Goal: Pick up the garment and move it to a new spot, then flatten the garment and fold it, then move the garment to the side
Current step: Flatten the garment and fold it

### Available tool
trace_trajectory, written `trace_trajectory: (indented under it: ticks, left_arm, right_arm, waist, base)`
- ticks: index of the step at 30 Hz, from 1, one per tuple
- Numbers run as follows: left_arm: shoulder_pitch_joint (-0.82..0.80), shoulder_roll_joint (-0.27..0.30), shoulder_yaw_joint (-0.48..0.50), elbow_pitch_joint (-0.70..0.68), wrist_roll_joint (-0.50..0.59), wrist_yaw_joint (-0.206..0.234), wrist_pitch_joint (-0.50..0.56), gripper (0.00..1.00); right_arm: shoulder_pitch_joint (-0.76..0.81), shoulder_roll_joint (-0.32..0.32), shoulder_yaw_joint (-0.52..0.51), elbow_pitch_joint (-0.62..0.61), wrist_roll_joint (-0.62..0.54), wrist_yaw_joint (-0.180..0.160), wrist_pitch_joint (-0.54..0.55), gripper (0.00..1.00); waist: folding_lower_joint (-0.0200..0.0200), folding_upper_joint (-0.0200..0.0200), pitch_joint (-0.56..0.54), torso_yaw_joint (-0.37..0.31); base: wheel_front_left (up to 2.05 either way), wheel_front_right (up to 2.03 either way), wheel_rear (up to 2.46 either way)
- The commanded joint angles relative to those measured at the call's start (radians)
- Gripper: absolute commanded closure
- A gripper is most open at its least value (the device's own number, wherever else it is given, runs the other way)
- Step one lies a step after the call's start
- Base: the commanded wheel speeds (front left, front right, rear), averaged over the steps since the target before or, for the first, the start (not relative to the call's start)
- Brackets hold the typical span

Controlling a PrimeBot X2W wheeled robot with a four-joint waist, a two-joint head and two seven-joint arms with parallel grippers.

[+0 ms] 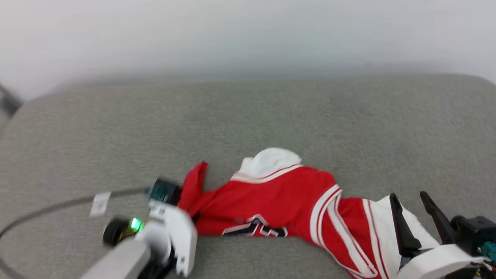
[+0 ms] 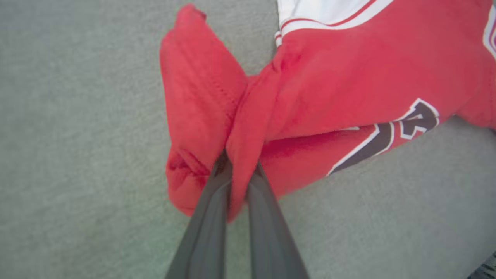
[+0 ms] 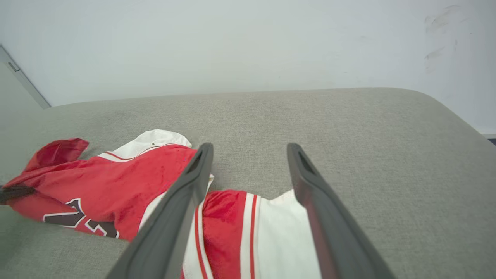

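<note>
**A:** What are the jaws doing?

**B:** The left gripper is pinching a red fold of the garment, with its jaws nearly together. The right gripper is holding its jaws wide, gripping nothing and hovering over the garment's white end.

**A:** And where is the garment lying?

**B:** It is lying crumpled on the grey cushion, stretching from one gripper to the other.

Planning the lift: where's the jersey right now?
Head view: the garment lies crumpled on the grey cushion, low and right of centre, red end pinched in the left hand, white end by the open right hand.
</note>
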Motion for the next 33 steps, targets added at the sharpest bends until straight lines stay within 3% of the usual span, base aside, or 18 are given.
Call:
trace_trajectory:
  ticks: [1, 5, 8, 9, 10, 11, 17, 23, 30, 33]
  left_arm:
    - [0.086, 0.025, 0.016, -0.043, -0.031, 0.037, -0.006, 1.0]
    - [0.299, 0.073, 0.053, -0.17, -0.109, 0.145, -0.016, 1.0]
    - [0.443, 0.072, 0.08, -0.244, -0.172, 0.209, -0.044, 1.0]
    - [0.479, 0.068, 0.083, -0.263, -0.187, 0.224, -0.05, 0.82]
    - [0.507, 0.063, 0.087, -0.281, -0.198, 0.237, -0.059, 0.55]
    - [0.522, 0.057, 0.096, -0.301, -0.204, 0.246, -0.074, 0.0]
    - [0.49, 0.06, 0.135, -0.387, -0.146, 0.276, -0.187, 0.0]
    - [0.36, 0.077, 0.17, -0.438, -0.058, 0.265, -0.268, 0.0]
    - [0.108, 0.047, 0.148, -0.355, 0.05, 0.207, -0.277, 0.0]
    - [0.012, 0.029, 0.115, -0.281, 0.061, 0.145, -0.228, 0.0]
  right_arm:
    - [0.019, 0.001, -0.005, -0.008, -0.004, -0.001, 0.005, 0.0]
    - [0.049, 0.001, -0.005, -0.013, -0.005, -0.001, 0.022, 0.0]
    - [0.063, 0.001, -0.002, -0.026, -0.007, -0.001, 0.033, 0.0]
    - [0.068, 0.001, -0.002, -0.028, -0.008, -0.001, 0.033, 0.0]
    - [0.069, 0.001, -0.003, -0.033, -0.008, -0.001, 0.037, 0.0]
    - [0.07, 0.001, -0.004, -0.036, -0.009, -0.001, 0.04, 0.0]
    - [0.078, 0.001, 0.0, -0.048, -0.018, -0.001, 0.048, 0.0]
    - [0.068, 0.001, 0.007, -0.058, -0.016, -0.001, 0.056, 0.0]
    - [0.009, 0.001, 0.035, -0.081, -0.026, -0.001, 0.065, 0.0]
    - [-0.025, 0.001, 0.045, -0.075, -0.027, -0.001, 0.055, 0.0]
  waist:
    - [0.0, -0.0001, -0.053, 0.053]
    - [0.0, -0.0001, -0.083, 0.073]
    - [0.0, -0.0001, -0.095, 0.079]
    - [0.0, -0.0001, -0.099, 0.082]
    - [0.0, -0.0001, -0.101, 0.085]
    - [0.0, -0.0001, -0.102, 0.088]
    - [0.0, -0.0001, -0.113, 0.101]
    - [0.0, -0.0001, -0.106, 0.094]
    - [0.0, -0.0001, -0.007, 0.046]
    - [0.0, -0.0001, 0.047, 0.02]
  base:
    - [0.0, 0.0, 0.0]
    - [0.0, 0.0, 0.0]
    - [0.0, 0.0, 0.0]
    - [0.0, 0.0, 0.0]
    - [0.0, 0.0, 0.0]
    - [0.0, 0.0, 0.0]
    - [0.0, 0.0, 0.0]
    - [0.0, 0.0, 0.0]
    - [0.0, 0.0, 0.0]
    - [0.0, 0.0, 0.0]
